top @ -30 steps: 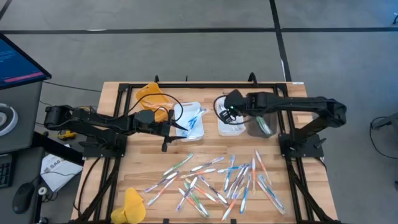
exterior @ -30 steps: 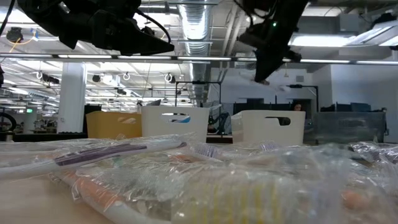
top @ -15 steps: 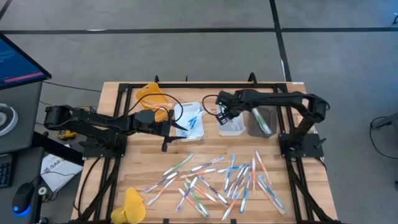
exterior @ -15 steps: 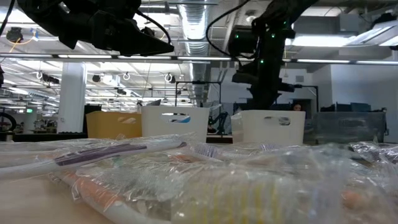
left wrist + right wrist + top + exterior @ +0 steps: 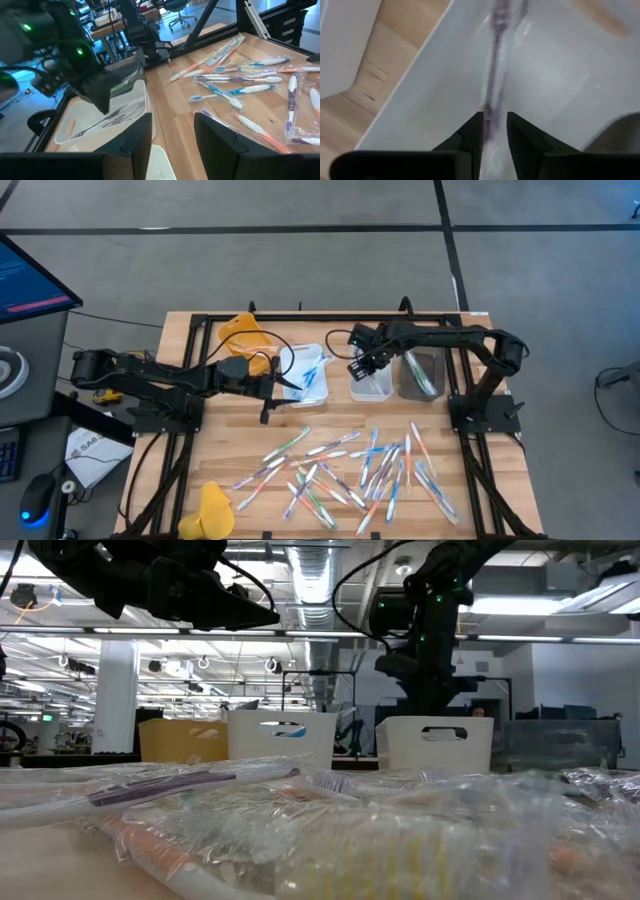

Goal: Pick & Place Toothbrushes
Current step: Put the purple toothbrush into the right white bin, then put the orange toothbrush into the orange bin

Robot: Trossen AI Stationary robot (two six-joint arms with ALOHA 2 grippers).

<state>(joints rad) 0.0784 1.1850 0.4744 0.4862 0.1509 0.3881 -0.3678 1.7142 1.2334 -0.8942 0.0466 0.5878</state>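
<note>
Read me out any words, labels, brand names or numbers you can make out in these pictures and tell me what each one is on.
None can be read.
Paper sheet on the floor left of the table: dark logo lettering, too small to read.
Monitor at the left edge: lines of text, too blurred to read.
White bin: small blue mark, unreadable.
Toothbrushes: no readable print.

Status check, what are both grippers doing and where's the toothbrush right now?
Right gripper over the white rectangular tray, fingers parted. Wrapped purple-grey toothbrush dropping between them into that tray. Left gripper waits open beside the other white tray. Nothing in the way.
</note>
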